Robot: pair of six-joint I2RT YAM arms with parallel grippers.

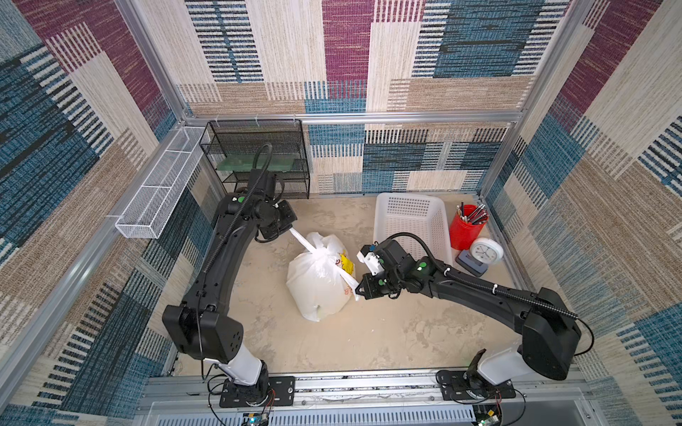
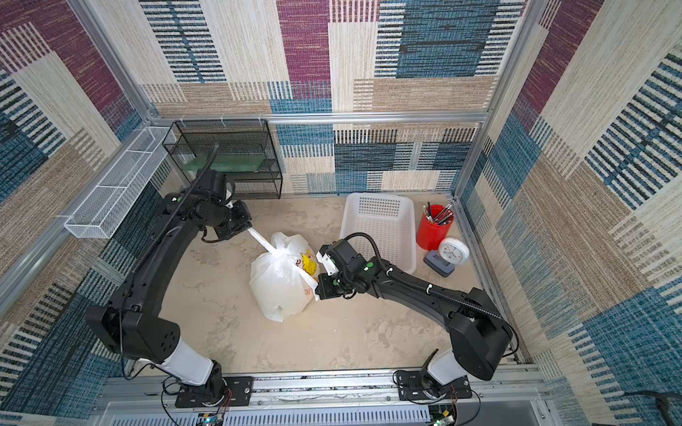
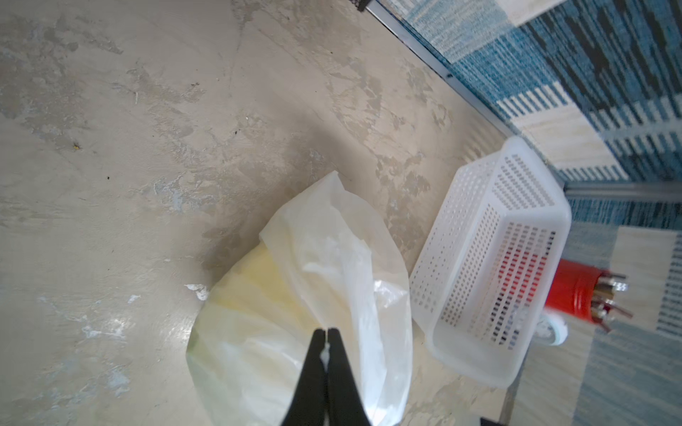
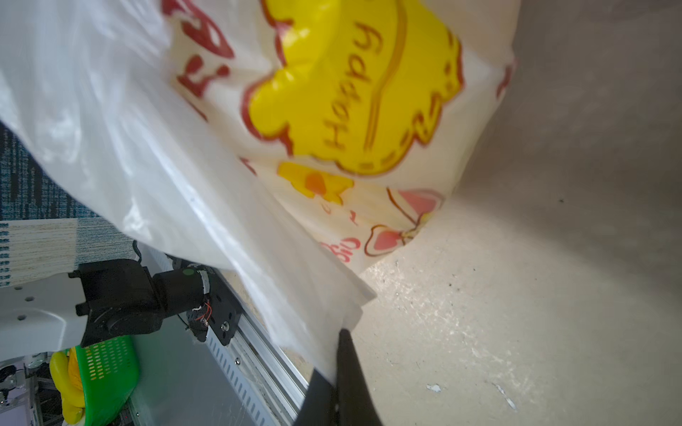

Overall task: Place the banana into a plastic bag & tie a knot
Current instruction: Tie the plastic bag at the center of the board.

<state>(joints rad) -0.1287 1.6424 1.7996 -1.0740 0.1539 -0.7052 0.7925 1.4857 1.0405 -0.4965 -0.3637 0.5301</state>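
Clerk: Item one, the plastic bag (image 1: 317, 291)?

Checker: White and bulging, it stands on the table (image 1: 369, 339) between the two arms. The side with yellow and pink cartoon prints faces the right arm. In the left wrist view a pale yellow tint shows through the film. What it is cannot be told.

Clerk: Item two, the knot (image 1: 316, 254)?

Checker: A small bunch on top of the bag, where the two white handle strips cross. One strip runs taut to each gripper.

Clerk: Left gripper (image 3: 326, 332)?

Checker: Jaws pressed together, with a sliver of white film pinched at the tips. It sits off the bag's far left side.

Clerk: Right gripper (image 1: 358, 292)?

Checker: Jaws clamped on the end of the other strip, low against the printed side.

Clerk: Sundries?

Checker: A white perforated basket (image 1: 409, 221) is just behind the right wrist. A red cup (image 1: 467, 230) of pens and a white clock (image 1: 486, 251) are beside it. A black mesh shelf (image 1: 258, 158) stands at the back wall.
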